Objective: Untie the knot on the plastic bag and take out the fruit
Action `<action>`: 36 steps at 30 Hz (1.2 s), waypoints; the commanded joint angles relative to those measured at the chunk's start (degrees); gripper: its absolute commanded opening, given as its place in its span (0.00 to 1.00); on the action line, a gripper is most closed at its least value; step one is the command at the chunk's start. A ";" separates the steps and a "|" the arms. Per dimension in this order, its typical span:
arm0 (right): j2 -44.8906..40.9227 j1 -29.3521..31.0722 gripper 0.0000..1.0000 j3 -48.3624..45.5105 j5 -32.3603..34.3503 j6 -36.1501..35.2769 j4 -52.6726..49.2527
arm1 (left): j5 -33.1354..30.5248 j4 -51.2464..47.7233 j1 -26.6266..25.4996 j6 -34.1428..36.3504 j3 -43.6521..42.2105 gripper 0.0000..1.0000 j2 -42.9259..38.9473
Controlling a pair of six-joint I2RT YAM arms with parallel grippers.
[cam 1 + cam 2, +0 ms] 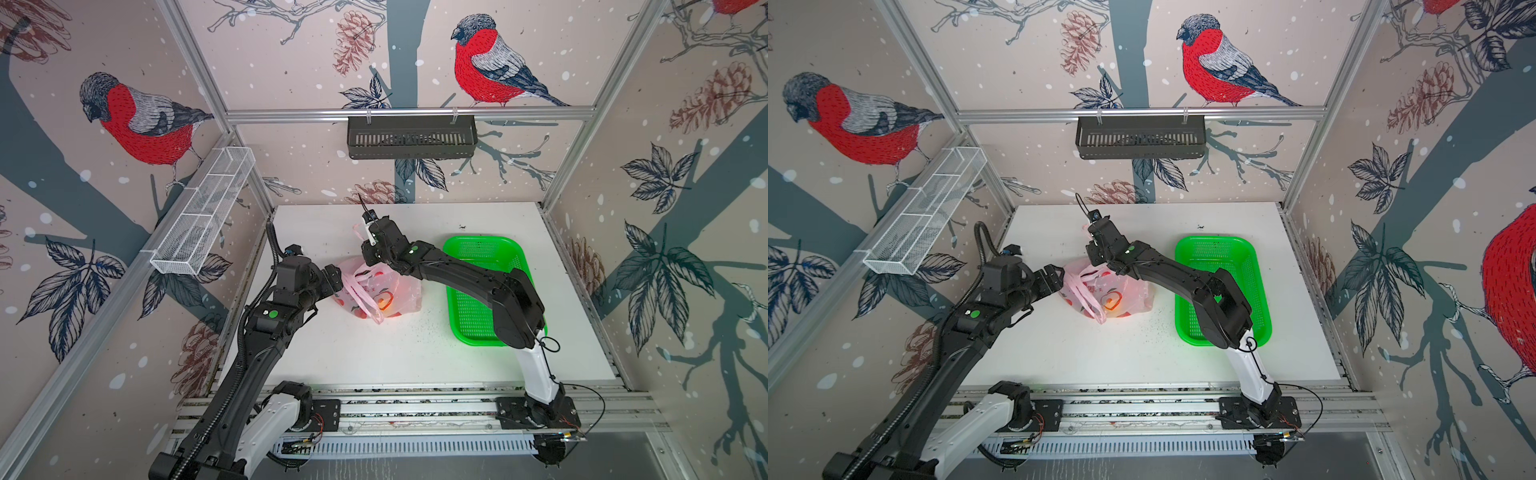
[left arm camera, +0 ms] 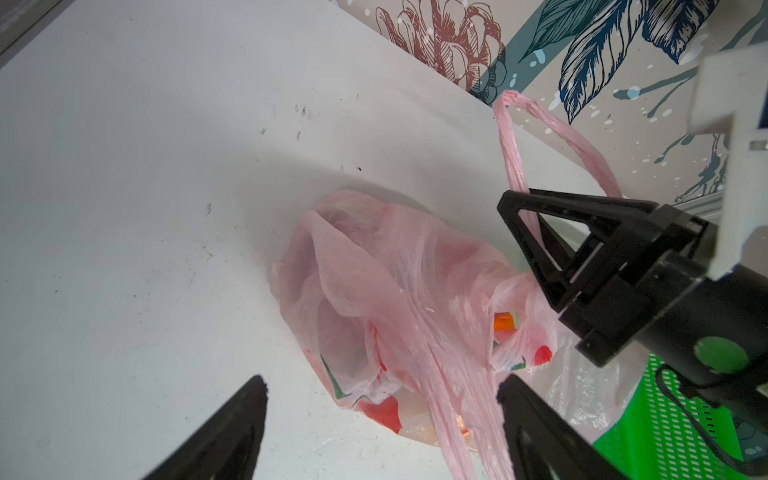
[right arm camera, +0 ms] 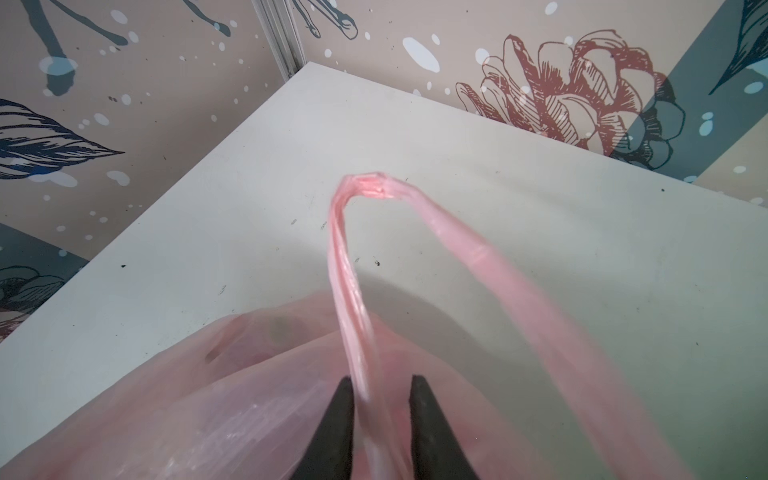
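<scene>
**White tabletop (image 1: 374, 357), speckled with dark flecks, in a cell papered with bullfinch wallpaper (image 1: 145, 124); pink plastic bag (image 1: 405, 293) at centre, fruit (image 1: 383, 306) inside.**
Right hand (image 3: 381, 379): nearly closed, pinching one handle loop (image 3: 365, 187) raised above the bag. Left hand (image 2: 382, 380): spread wide, holding nothing, just beside the bag's left edge. Second loop (image 1: 365, 299): slack across the bag. Green basket (image 1: 478, 257) right of the bag, partly covered by the right arm; top views only: black tray (image 1: 411, 137) on the back wall; white wire rack (image 1: 203, 208) on the left wall.
</scene>
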 commanded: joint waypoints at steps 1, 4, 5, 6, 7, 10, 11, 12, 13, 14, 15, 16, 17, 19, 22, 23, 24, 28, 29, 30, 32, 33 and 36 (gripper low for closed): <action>-4.24 1.03 0.19 -2.87 0.05 1.01 1.77 | 4.89 -2.41 0.20 3.08 1.39 0.90 0.62; -9.13 2.32 0.16 -8.72 1.47 2.77 4.44 | 7.32 -4.35 0.12 4.63 2.96 0.90 0.85; -10.49 2.63 0.16 -10.58 1.87 3.63 5.23 | 7.82 -5.14 0.10 4.81 3.49 0.90 0.81; -12.20 2.88 0.15 -12.53 2.07 4.80 6.08 | 8.21 -5.93 -0.05 5.07 3.96 0.90 0.56; -13.81 3.11 0.15 -14.38 2.17 6.16 6.74 | 8.47 -6.68 -0.29 5.37 4.47 0.90 0.18; -18.06 3.97 0.14 -20.01 3.05 9.04 8.93 | 8.07 -9.52 -1.96 5.84 5.95 0.90 -0.46; -19.23 4.27 0.14 -21.65 3.45 9.76 9.60 | 7.59 -10.70 -2.83 5.90 6.41 0.90 -0.41; -20.55 4.66 0.14 -23.52 3.96 10.38 10.32 | 6.79 -12.02 -4.30 5.96 6.94 0.90 -0.23; -21.66 4.80 0.13 -25.09 4.41 10.97 10.83 | 5.86 -13.26 -5.95 5.89 7.52 0.90 0.08; -22.62 4.97 0.13 -26.41 4.80 11.45 11.25 | 5.12 -14.17 -7.27 5.74 7.80 0.90 0.41; -23.60 5.14 0.13 -27.80 5.33 11.94 11.74 | 4.90 -14.99 -8.49 5.55 8.02 0.90 0.74; -24.35 5.11 0.13 -28.91 5.75 12.45 12.15 | 4.75 -15.51 -9.21 5.38 8.06 0.90 1.01; -25.41 5.13 0.13 -30.20 6.05 12.89 12.79 | 4.34 -16.06 -10.07 5.18 8.01 0.90 1.31; -27.03 5.08 0.13 -31.99 6.40 13.57 13.78 | 3.49 -16.51 -11.17 4.96 7.98 0.90 1.47; -29.13 5.00 0.12 -33.95 6.31 14.48 15.04 | 2.99 -16.68 -12.56 4.87 8.55 0.90 1.87; -29.78 4.88 0.12 -34.60 5.96 14.83 15.59 | 2.64 -16.77 -13.34 4.83 8.99 0.90 2.12; -30.27 4.69 0.12 -35.07 5.44 15.16 15.98 | 1.96 -16.94 -14.45 4.76 9.03 0.90 2.49; -31.69 4.05 0.12 -36.25 4.10 15.57 16.87 | -0.02 -17.46 -19.00 4.40 11.14 0.90 4.52; -31.87 3.95 0.12 -36.44 3.98 15.65 16.99 | 0.37 -17.14 -19.82 4.07 11.25 0.90 4.91; -32.12 3.79 0.12 -36.66 3.97 15.78 17.05 | 0.88 -16.54 -20.24 3.28 11.25 0.90 5.15; -32.41 3.60 0.12 -37.38 4.10 16.08 17.34 | 1.98 -14.13 -20.36 0.90 10.53 0.91 4.37; -32.67 3.51 0.12 -37.75 4.14 16.33 17.61 | 2.26 -12.40 -20.36 -0.51 9.83 0.91 3.53; -33.33 3.34 0.11 -39.27 4.16 17.09 18.62 | 2.46 -7.20 -20.36 -5.21 7.98 0.90 1.71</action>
